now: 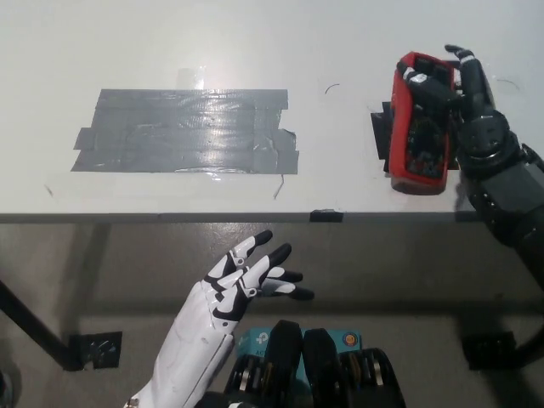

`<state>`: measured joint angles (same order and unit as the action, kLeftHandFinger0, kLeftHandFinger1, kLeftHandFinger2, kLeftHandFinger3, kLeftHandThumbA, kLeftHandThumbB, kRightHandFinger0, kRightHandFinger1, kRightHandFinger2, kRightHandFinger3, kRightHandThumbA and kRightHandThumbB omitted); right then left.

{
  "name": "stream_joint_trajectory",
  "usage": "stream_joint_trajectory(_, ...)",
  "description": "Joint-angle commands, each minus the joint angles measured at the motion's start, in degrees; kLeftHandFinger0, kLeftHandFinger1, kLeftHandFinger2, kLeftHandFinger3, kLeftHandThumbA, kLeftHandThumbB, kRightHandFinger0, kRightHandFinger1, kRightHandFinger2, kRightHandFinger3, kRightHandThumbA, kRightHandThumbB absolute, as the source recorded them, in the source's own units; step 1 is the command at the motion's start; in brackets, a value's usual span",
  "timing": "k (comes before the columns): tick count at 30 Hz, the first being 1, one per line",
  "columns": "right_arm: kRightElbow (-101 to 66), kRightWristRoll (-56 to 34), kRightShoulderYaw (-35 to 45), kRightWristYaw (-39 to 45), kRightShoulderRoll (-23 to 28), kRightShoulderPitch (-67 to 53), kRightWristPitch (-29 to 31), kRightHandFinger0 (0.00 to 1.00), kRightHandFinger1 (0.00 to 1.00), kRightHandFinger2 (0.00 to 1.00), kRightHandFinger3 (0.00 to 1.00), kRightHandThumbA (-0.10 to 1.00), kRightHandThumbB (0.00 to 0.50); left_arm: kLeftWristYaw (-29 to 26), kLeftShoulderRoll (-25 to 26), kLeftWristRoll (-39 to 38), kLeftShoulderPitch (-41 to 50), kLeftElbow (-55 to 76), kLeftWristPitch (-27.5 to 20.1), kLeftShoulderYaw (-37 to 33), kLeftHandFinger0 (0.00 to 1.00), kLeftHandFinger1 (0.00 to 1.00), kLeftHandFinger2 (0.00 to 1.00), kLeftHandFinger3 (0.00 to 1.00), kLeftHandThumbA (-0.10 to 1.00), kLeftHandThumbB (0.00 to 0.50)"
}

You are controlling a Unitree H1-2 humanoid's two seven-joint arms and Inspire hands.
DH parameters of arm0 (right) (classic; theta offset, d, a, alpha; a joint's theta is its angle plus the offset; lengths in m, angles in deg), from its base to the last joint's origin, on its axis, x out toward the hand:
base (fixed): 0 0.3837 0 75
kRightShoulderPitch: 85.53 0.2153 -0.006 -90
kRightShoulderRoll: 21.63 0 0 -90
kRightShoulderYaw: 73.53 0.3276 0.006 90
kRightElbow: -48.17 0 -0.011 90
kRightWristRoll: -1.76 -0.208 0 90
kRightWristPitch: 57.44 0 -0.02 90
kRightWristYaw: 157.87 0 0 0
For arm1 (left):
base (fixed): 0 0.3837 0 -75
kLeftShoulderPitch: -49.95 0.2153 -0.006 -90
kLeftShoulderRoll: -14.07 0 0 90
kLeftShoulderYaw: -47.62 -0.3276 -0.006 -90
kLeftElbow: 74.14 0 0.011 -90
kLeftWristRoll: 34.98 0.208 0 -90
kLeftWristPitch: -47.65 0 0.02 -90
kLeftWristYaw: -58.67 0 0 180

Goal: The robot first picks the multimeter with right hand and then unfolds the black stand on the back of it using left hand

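The red multimeter lies face up on the white table at the right, near the front edge, partly over a black tape mark. My black right hand rests against its right side. Its fingers are spread: one lies across the meter's top end and another points away from it. The stand on the meter's back is hidden. My white left hand hovers open below the table's front edge, at the lower left, far from the meter.
A large patch of grey tape strips covers the table's left middle. A small black marker sits on the front edge. A black table leg and floor bracket show at the lower left.
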<state>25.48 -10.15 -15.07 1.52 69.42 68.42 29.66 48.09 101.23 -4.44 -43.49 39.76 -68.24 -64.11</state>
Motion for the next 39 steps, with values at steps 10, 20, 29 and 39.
stream_joint_trajectory(10,10.97,20.6,-16.85,37.07,-2.04,10.13,-5.18,1.0,1.0,1.0,1.0,0.39,0.5,-2.14,0.2,-0.14,-0.95,1.73,-1.03,1.55,1.0,0.67,0.57,1.0,1.0,0.317)
stream_joint_trajectory(20,13.21,20.19,-16.61,35.65,-0.82,6.56,-3.98,1.0,1.0,1.0,1.0,0.57,0.5,-2.5,1.19,-1.1,-1.82,1.35,-1.03,1.86,1.0,0.68,0.58,1.0,1.0,0.316)
stream_joint_trajectory(29,3.35,22.48,-11.4,26.61,3.85,11.1,-1.85,1.0,1.0,1.0,1.0,0.7,0.469,-1.19,0.7,-1.34,-1.4,0.74,-1.03,3.28,1.0,0.76,0.67,1.0,1.0,0.321)
stream_joint_trajectory(39,-34.55,22.91,-0.58,29.27,12.9,4.53,-11.35,1.0,1.0,1.0,1.0,0.73,0.477,-0.93,0.15,0.05,-0.33,0.79,-1.03,4.48,1.0,0.89,0.88,1.0,1.0,0.321)
